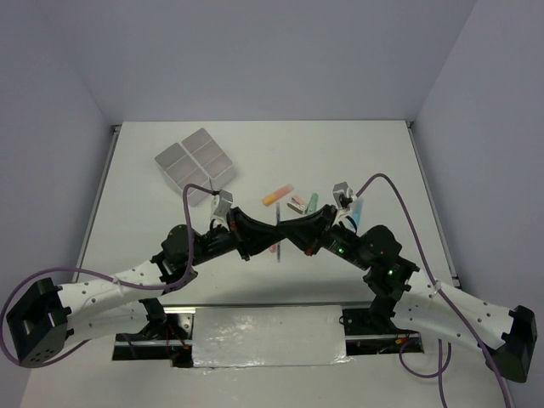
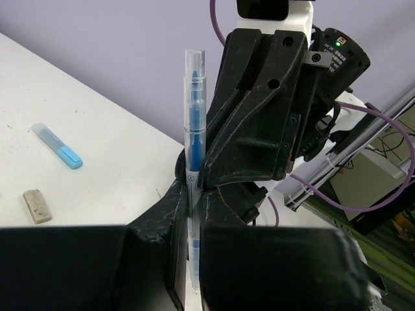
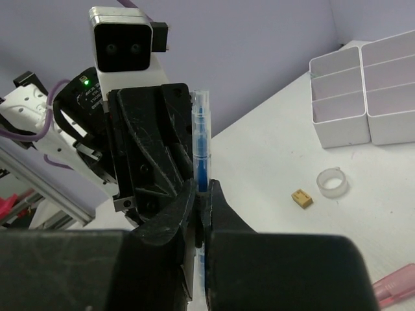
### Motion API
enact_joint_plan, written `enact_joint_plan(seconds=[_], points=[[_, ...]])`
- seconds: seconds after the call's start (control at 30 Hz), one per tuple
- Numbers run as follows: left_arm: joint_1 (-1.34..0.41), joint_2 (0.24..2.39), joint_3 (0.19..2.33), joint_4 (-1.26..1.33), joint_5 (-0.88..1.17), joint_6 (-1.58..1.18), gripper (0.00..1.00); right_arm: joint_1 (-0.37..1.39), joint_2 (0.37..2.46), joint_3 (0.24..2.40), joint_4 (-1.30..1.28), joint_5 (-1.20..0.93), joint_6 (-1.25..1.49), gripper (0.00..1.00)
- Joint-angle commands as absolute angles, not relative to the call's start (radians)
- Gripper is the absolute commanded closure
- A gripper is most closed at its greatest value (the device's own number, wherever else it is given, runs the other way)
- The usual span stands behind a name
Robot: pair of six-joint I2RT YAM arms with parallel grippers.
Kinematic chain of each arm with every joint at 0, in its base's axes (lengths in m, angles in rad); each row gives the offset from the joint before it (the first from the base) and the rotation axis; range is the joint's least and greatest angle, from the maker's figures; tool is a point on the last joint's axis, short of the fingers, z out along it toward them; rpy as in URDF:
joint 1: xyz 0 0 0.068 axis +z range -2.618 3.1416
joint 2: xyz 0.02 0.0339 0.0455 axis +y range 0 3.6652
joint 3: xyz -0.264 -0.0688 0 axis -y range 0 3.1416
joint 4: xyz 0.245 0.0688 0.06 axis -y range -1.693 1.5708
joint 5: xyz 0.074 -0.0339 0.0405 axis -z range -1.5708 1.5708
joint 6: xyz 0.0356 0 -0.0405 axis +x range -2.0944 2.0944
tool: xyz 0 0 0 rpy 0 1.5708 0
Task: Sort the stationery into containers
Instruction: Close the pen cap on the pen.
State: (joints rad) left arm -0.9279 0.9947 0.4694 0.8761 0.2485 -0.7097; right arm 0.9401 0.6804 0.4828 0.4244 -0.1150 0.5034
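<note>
A thin blue pen (image 2: 194,123) stands upright above the table middle, and both grippers are shut on it from opposite sides. My left gripper (image 2: 189,214) pinches its lower barrel. My right gripper (image 3: 201,201) clamps the same pen (image 3: 201,142) just beside it. From above, the two grippers meet at the pen (image 1: 277,252), left gripper (image 1: 269,241) against right gripper (image 1: 290,239). The white three-compartment containers (image 1: 194,161) sit at the far left. An orange marker (image 1: 274,196), a green marker (image 1: 312,202) and a light blue marker (image 1: 360,208) lie beyond the grippers.
A tan eraser (image 3: 301,198) and a clear tape ring (image 3: 332,183) lie in front of the containers (image 3: 363,91). A pink marker (image 3: 395,288) shows at the right wrist view's corner. A grey eraser (image 2: 37,205) lies near the light blue marker (image 2: 58,146).
</note>
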Motion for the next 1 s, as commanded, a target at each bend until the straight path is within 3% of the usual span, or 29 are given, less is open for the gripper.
enact_joint_plan(seconds=[0.0, 0.1, 0.23, 0.33, 0.8, 0.97], points=[[-0.937, 1.002, 0.503, 0.927, 0.322, -0.681, 1.00, 0.957, 0.675, 0.523, 0.430, -0.130, 0.500, 0.94], [-0.937, 0.994, 0.500, 0.917, 0.327, -0.670, 1.00, 0.957, 0.673, 0.532, 0.422, -0.135, 0.491, 0.90], [-0.937, 0.979, 0.499, 0.893, 0.339, -0.646, 1.00, 0.956, 0.654, 0.537, 0.403, -0.115, 0.477, 0.55], [-0.937, 0.976, 0.499, 0.871, 0.357, -0.631, 1.00, 0.957, 0.632, 0.548, 0.374, -0.077, 0.466, 0.45], [-0.939, 0.959, 0.488, 0.836, 0.390, -0.607, 1.00, 0.957, 0.678, 0.722, 0.198, -0.069, 0.384, 0.43], [-0.939, 0.957, 0.494, 0.828, 0.397, -0.600, 1.00, 0.957, 0.696, 0.729, 0.184, -0.081, 0.387, 0.50]])
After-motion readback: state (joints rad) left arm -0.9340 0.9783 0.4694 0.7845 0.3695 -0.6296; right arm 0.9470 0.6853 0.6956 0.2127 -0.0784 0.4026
